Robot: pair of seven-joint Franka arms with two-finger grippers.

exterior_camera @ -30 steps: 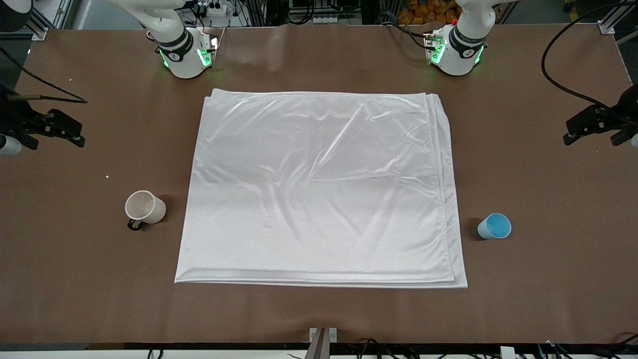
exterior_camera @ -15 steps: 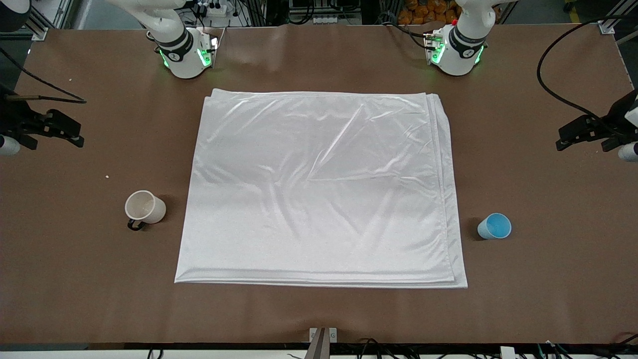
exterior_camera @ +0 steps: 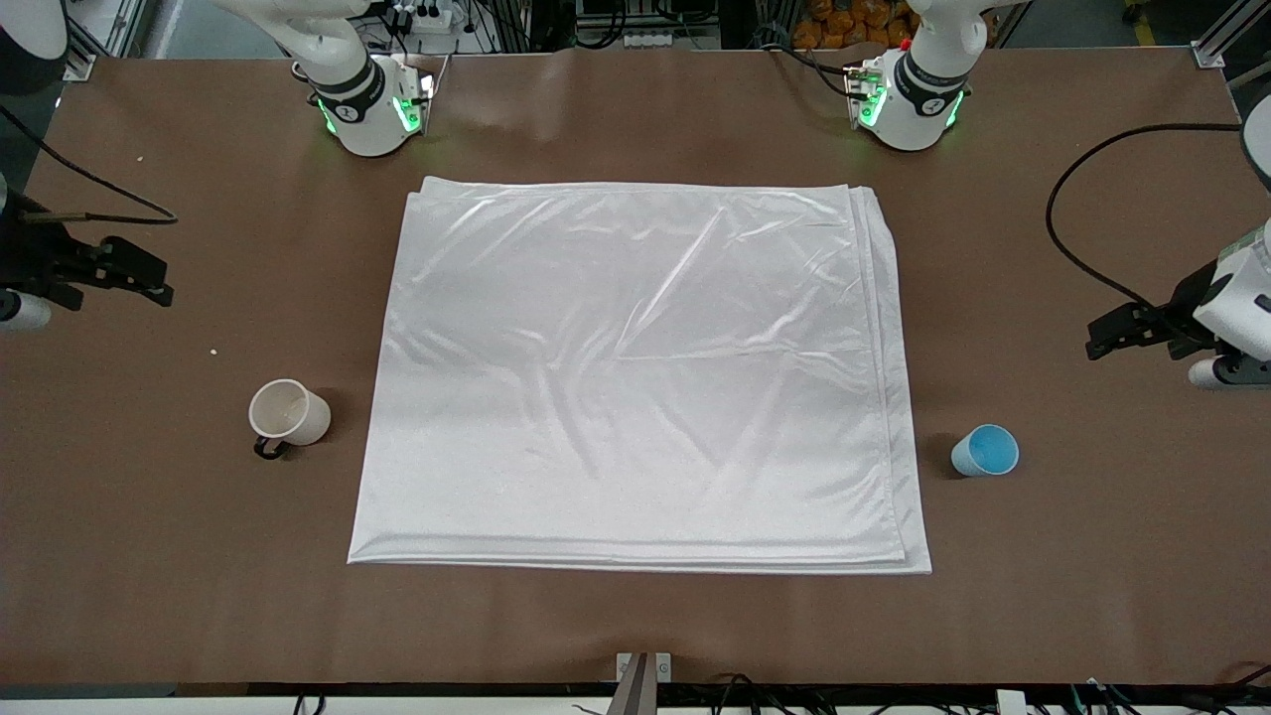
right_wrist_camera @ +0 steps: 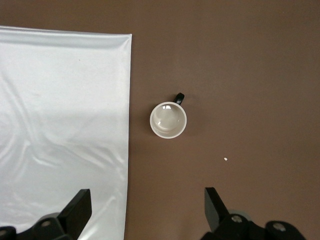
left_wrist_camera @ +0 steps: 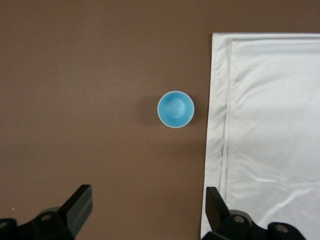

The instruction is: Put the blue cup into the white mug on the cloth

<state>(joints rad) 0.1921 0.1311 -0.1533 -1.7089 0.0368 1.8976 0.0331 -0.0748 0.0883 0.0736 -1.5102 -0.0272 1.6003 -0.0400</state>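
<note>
A brown table (exterior_camera: 1092, 576) fills nearly the whole frame. At its centre a large white satin cloth (exterior_camera: 635, 377) is spread flat, folded in layers and lightly creased. At the lower left of the frame a cream-white mug (exterior_camera: 288, 414) with a black handle is seen upright, beside the cloth. At the lower right an upright blue cup (exterior_camera: 985, 451) is seen on the bare surface.

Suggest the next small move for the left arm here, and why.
Probably lower the open left claw toward the blue cup: the cup stands upright on the table beside the cloth, ungrasped, with the claw above it.
</note>
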